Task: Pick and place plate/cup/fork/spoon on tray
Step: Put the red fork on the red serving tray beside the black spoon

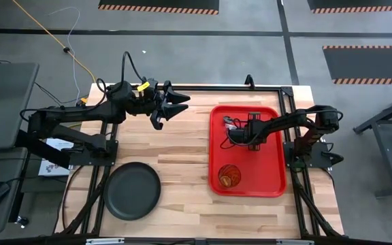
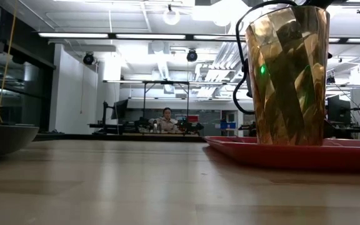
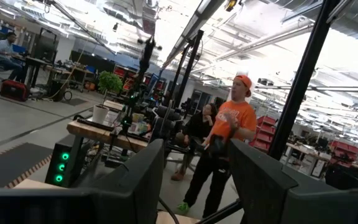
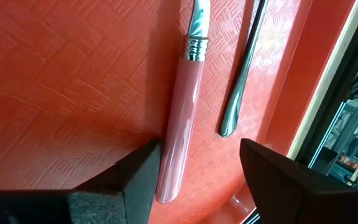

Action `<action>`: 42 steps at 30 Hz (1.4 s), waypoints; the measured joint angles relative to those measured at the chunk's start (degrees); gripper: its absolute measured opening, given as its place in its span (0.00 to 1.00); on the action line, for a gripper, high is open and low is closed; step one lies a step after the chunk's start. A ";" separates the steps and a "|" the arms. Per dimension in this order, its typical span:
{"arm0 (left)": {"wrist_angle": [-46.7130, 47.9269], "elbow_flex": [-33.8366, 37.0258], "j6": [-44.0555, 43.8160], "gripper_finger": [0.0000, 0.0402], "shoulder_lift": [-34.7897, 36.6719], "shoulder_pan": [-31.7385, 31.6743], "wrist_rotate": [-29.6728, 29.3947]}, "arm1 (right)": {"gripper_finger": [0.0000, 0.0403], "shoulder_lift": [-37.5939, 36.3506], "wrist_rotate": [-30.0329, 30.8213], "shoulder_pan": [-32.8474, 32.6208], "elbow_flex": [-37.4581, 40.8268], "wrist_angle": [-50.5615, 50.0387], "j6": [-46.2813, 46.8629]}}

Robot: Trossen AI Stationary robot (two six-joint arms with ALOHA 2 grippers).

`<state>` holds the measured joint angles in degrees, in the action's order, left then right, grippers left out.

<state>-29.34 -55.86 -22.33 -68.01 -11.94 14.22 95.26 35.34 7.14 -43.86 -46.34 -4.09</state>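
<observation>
The red tray (image 1: 267, 160) lies on the table's right half. The amber cup (image 1: 228, 177) stands upright on the tray's near part; it also shows in the low view (image 2: 286, 75). The pink-handled fork (image 4: 182, 106) and the grey spoon (image 4: 241, 81) lie side by side, flat on the tray floor at its far part (image 1: 231, 124). My right gripper (image 4: 197, 180) is open low over the fork's handle end (image 1: 237, 134). The dark plate (image 1: 133, 191) rests on the table at the near left. My left gripper (image 1: 177, 103) is open and empty, in the air near the table's far edge. My right gripper stands open with the free end of the fork's pink handle (image 4: 166, 186) between its fingers, close beside one finger (image 4: 138, 177). I cannot tell whether that finger touches the handle. The fork lies flat on the tray.
Bare wooden table lies between the plate and the tray. A black frame runs along the table's far edge and right side (image 1: 288, 95). People show in the room beyond the table in the left wrist view (image 3: 229, 149).
</observation>
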 joint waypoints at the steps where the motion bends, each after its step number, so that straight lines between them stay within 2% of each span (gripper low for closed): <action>1: 0.00 0.00 0.00 0.42 0.00 -0.01 0.00 | 0.54 0.00 -0.07 0.00 0.00 -0.04 -0.21; 23: 0.00 0.00 1.49 0.42 0.00 -0.02 0.28 | 0.54 0.00 -5.97 0.00 -4.34 -2.27 0.66; 42: -0.04 0.00 1.45 0.42 -0.01 0.00 0.33 | 0.54 0.00 -7.23 0.00 -4.50 -5.73 1.76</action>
<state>-29.39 -55.86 -20.88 -68.02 -11.94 14.55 95.26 28.12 7.14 -48.36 -52.07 -2.33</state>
